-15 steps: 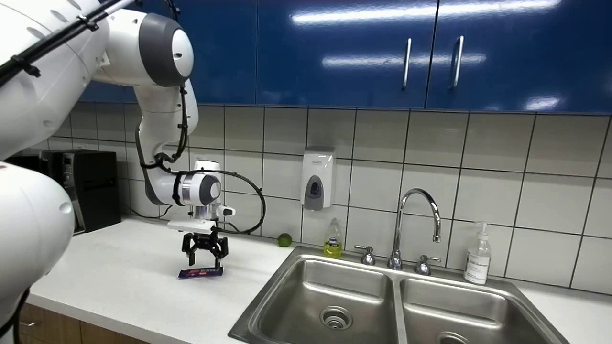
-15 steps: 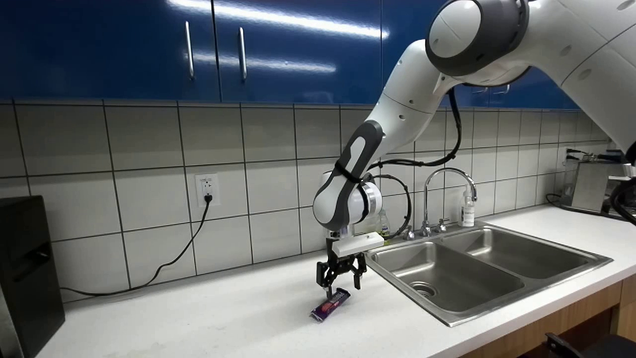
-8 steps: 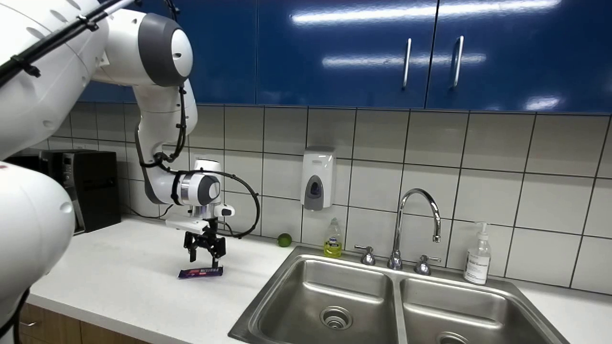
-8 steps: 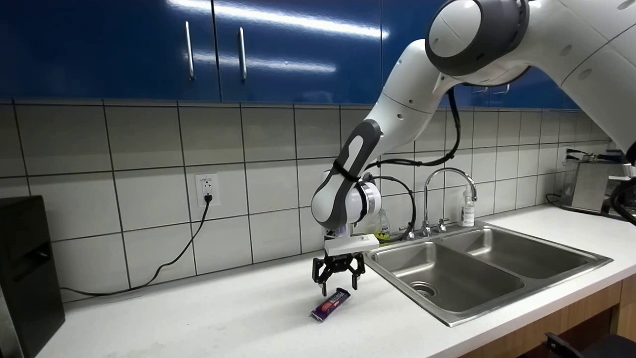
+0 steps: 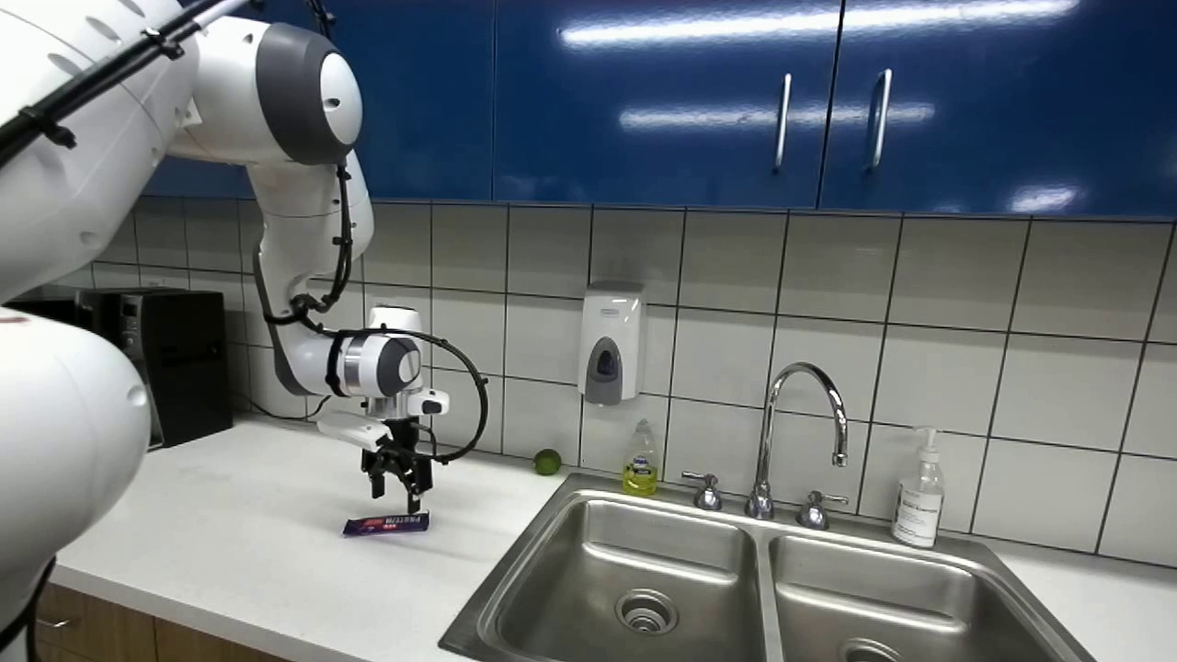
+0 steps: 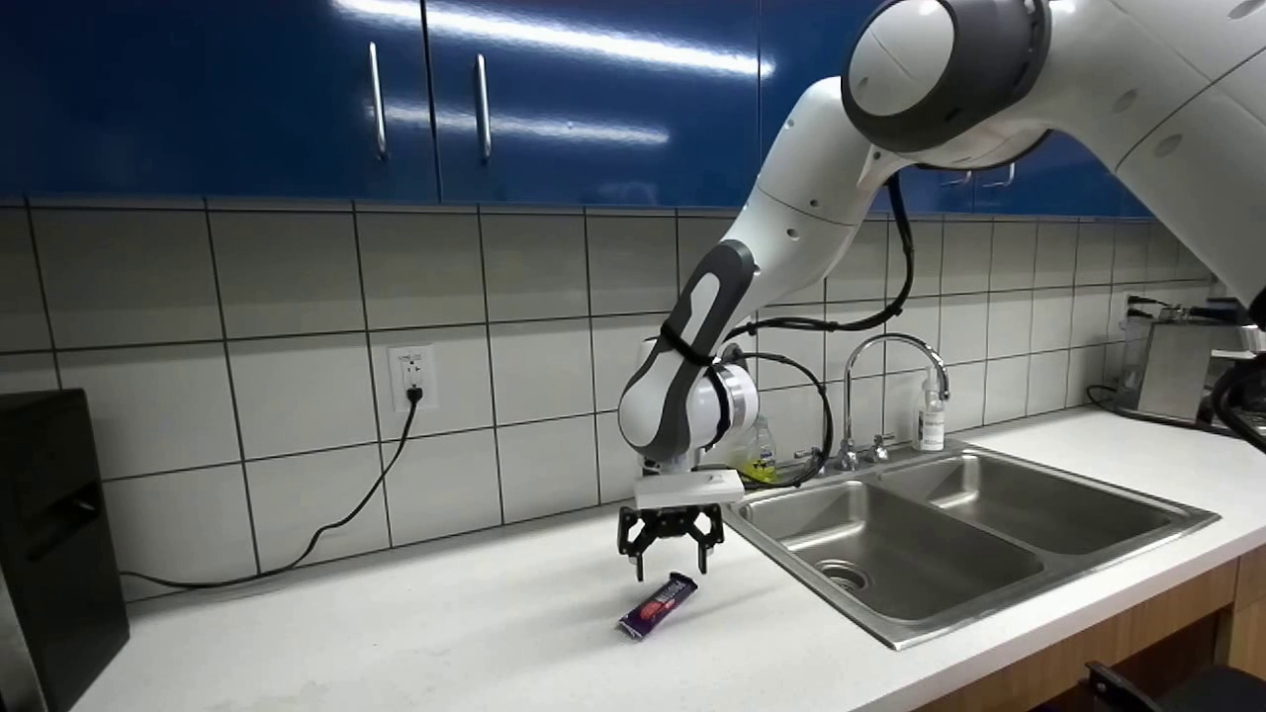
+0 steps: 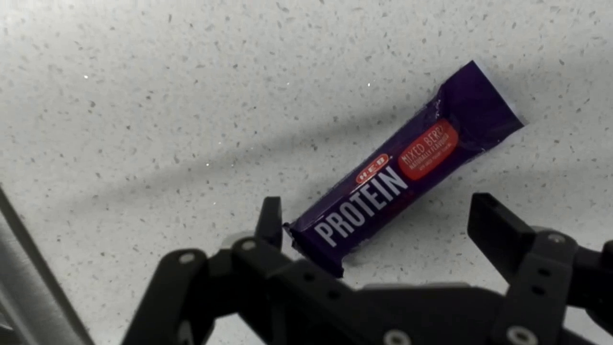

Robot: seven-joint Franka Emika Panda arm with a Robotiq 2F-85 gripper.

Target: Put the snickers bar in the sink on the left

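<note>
1. The counter [image 6: 396, 613] is being left carrying the protein bar [image 7: 392, 182] where it was being carried a second ago, so no part of the placing is being achieved yet.
2. In an exterior view, the arm [image 6: 816, 178] is being extended from upper right to lower centre; compared with a second ago it is being turned at its end, judged to be alignment for a pick-up.
3. The sink [image 5: 518, 563] is being seen at lower right in an exterior view; the left basin [image 5: 667, 533] is presumably being aimed for.
4. The hand [image 6: 672, 570] is being held over the counter, pointing down, released, nothing being grasped. Its fingers [image 7: 269, 220] are being held wide apart; the protein bar is being seen at a slant to them, so further turning is probably being called for.
5. The protein bar, presumably being meant by the task, is being shown lying flat from lower centre to upper right of the wrist view, its lower end just beside the finger at left.
</note>
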